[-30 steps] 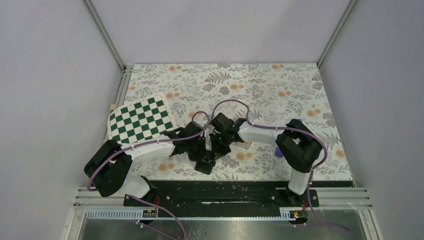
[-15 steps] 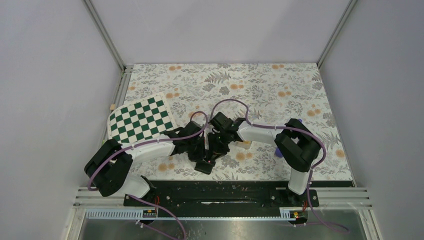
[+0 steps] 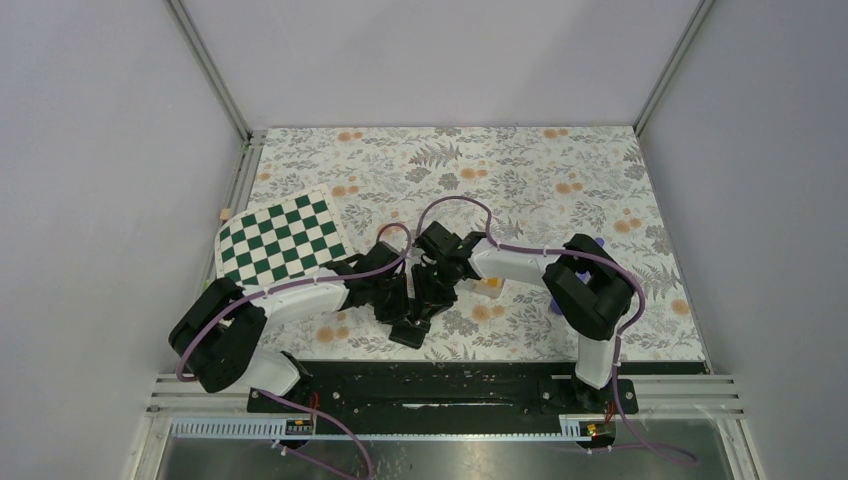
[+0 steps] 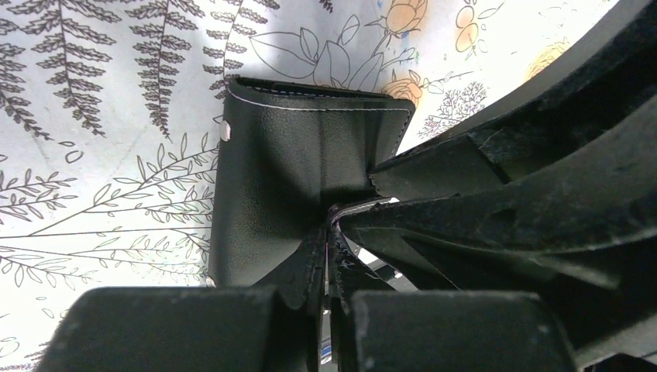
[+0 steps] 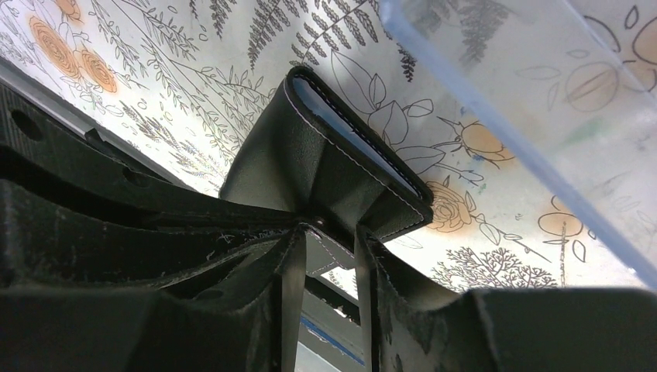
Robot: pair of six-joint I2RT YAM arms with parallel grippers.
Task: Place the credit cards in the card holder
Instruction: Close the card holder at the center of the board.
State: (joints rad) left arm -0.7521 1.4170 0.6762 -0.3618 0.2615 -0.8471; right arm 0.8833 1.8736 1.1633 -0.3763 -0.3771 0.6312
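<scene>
Pinching the card holder (image 4: 294,163) by its lower flap, the left gripper (image 4: 329,225) was clamped tight on the leather, fingers meeting with no gap. The right gripper (image 5: 325,232) sat at the same wallet from the other side, jaws narrowly parted with a slit of light between them, tips just at the stitched edge by the snap, not clearly gripping anything. The wallet was at the near-middle of the floral table (image 3: 560,180), propped partly folded, pale blue lining showing at its top edge in the right wrist view. A clear plastic box (image 5: 527,132) was just beside it. Credit cards: couldn't pick them out for sure in any view, and none showed in either gripper. Handling guess: wallet light, soft, floppy at the fold, grain a bit grippy, so best taken by a flap edge near the stitching and held open with one arm. Cards likely thin, stiff, slick, hard to lift off flat; take them by a short edge.
</scene>
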